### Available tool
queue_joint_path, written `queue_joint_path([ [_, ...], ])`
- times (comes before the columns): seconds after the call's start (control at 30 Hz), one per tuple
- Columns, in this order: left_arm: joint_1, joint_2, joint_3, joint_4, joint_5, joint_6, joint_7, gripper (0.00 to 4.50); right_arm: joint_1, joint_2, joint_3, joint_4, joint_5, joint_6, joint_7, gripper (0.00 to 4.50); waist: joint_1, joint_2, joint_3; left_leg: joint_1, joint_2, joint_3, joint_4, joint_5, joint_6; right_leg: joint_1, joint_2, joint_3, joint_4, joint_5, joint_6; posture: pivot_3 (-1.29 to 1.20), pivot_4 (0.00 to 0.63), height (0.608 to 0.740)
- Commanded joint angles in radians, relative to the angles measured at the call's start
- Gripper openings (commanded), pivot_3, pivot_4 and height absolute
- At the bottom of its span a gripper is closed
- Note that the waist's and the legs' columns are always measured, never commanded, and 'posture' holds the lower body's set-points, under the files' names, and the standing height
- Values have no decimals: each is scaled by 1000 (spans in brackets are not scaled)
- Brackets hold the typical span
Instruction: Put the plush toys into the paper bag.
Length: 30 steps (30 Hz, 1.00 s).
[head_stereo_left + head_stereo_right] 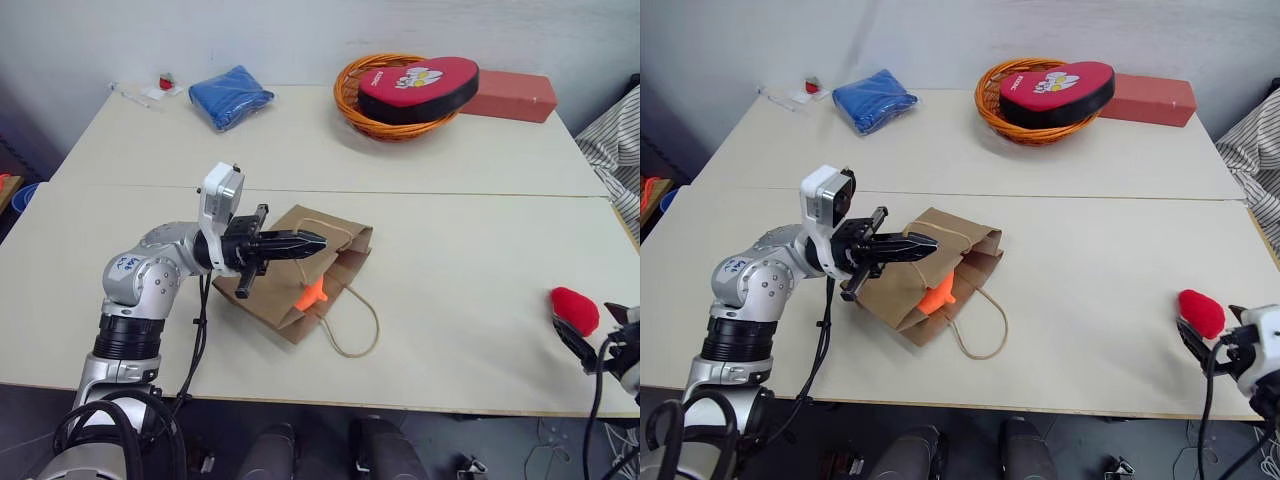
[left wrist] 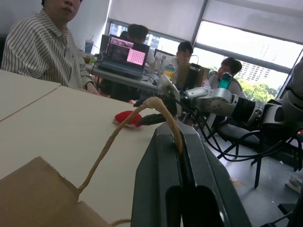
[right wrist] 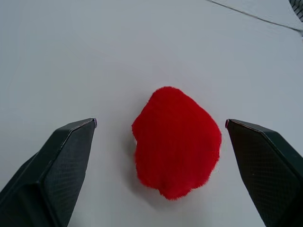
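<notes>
Beige table (image 1: 450, 330). Left gripper (image 1: 312, 241) clamped on paper bag (image 1: 290, 290) handle, orange toy (image 1: 311, 293) inside mouth. Right gripper (image 3: 161, 130) wide open, red toy (image 3: 176, 141) between fingers, untouched. Soft, light, compressible: pinch mid-body.

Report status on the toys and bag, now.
Left tool shut on bag handle. Right tool open, red toy between fingers. Orange toy at paper bag mouth. Nothing obstructing.

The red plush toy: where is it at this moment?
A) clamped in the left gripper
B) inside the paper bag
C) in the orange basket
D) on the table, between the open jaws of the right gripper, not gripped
D: the red plush toy lies on the table, and the right gripper has its jaws standing wide on both sides of it, with gaps showing.
</notes>
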Motion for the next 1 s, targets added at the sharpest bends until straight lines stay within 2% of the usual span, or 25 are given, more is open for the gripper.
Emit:
queue_joint_path([
  [0.03, -8, -12, 9, -33, -13, -8, 6, 0, -65, -6, 7, 83, -6, -7, -15, 3858, -1, 0, 0, 0, 0, 0, 0, 0, 0, 0, 0, 0, 0, 0, 0, 0, 150, 740],
  [0.33, -15, -6, 10, -49, -15, 5, 17, 0, -111, -34, 49, 147, -51, -22, 3, 840, -2, 0, 0, 0, 0, 1, 0, 0, 0, 0, 0, 0, 1, 0, 0, 0, 150, 740],
  [0.4, -27, -2, 18, -38, -28, 18, 10, 0, -122, -35, 56, 100, 3, -68, 93, 318, -2, 0, 0, 0, 0, 1, 1, 0, 0, 0, 0, 0, 1, 0, 0, 0, 150, 740],
  [0.5, -54, 9, 34, -24, -62, 58, -3, 0, -124, -58, 128, -95, 98, -67, 245, 159, -11, 0, 0, 0, 0, 1, 0, 0, 0, -1, 1, 0, 2, 0, 0, 0, 150, 740],
  [0.57, -78, 20, 53, -5, -92, 101, -7, 0, -180, -59, 227, -242, 159, 22, 251, 159, -17, 0, 0, 0, 1, 1, 1, 0, 0, -1, 1, 0, 2, 0, 0, 0, 150, 740],
  [0.67, -107, 45, 62, 19, -123, 160, -21, 0, -317, -22, 419, -370, 171, 157, 177, 159, -31, 0, 0, 0, 1, 0, 1, 1, -1, -1, 1, 0, 2, 0, 0, 0, 150, 740],
  [0.83, -122, 61, 59, 25, -140, 212, -36, 0, -543, 117, 678, -365, 98, 264, 56, 159, -23, -1, 1, -2, 1, -2, 1, 1, -2, -3, 0, -1, 1, 0, 0, 0, 150, 740],
  [1.0, -110, 67, 68, 2, -163, 256, -31, 0, -694, 230, 810, -227, -19, 264, -14, 159, -24, -1, 1, -5, -1, -3, 2, 1, -1, -4, -1, -2, -1, 0, 0, 0, 150, 740],
])
